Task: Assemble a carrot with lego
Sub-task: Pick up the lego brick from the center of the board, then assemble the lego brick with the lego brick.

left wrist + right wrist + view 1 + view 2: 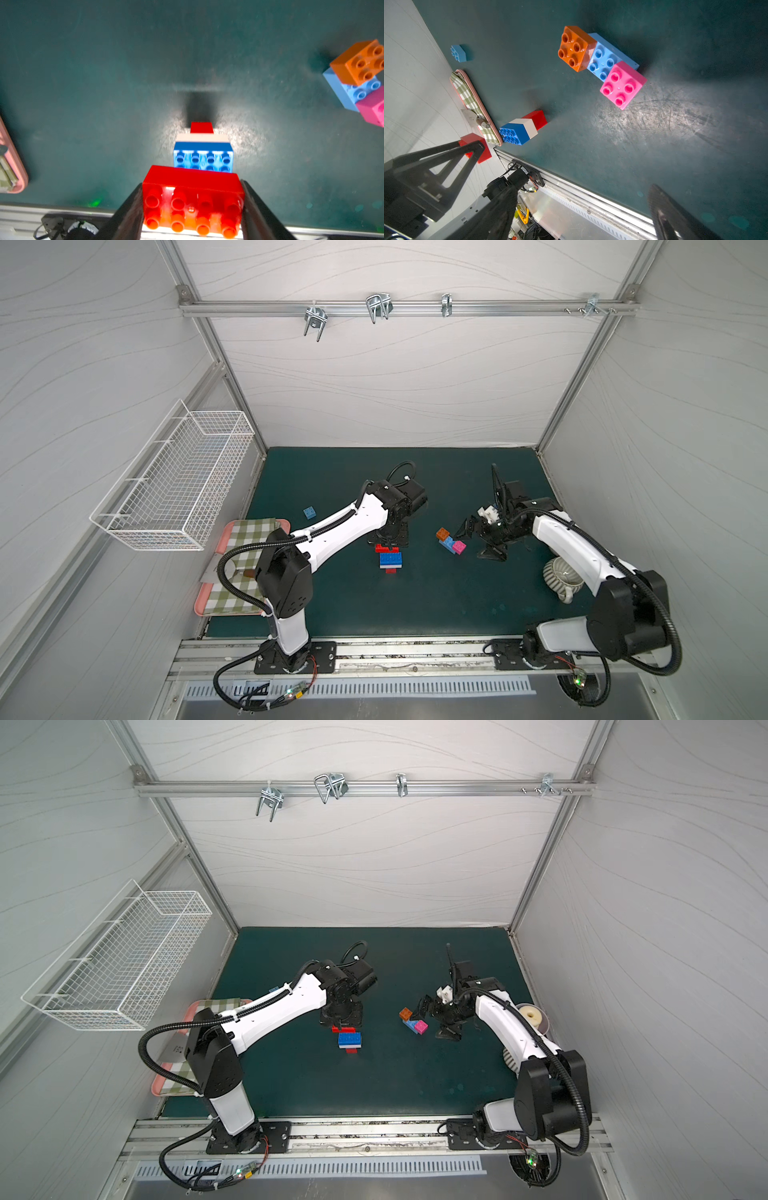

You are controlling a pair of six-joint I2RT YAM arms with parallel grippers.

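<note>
Pinching a glossy red 8-stud brick [193,199], the left gripper [192,185] faces the tapering carrot [202,153]; the right gripper [467,546] gapes.

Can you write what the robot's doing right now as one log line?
left gripper: shut on red brick | red brick: not yet on blue-white-red stack | right gripper: open, beside orange-blue-pink cluster

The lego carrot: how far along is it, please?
Done: the carrot has red tip, white and blue layers joined; a cluster has orange and pink on light blue. In hand: the left pincer grips a red brick near the blue end, unjoined. Left: pressing it on, adding that cluster beside the open right pincer.
</note>
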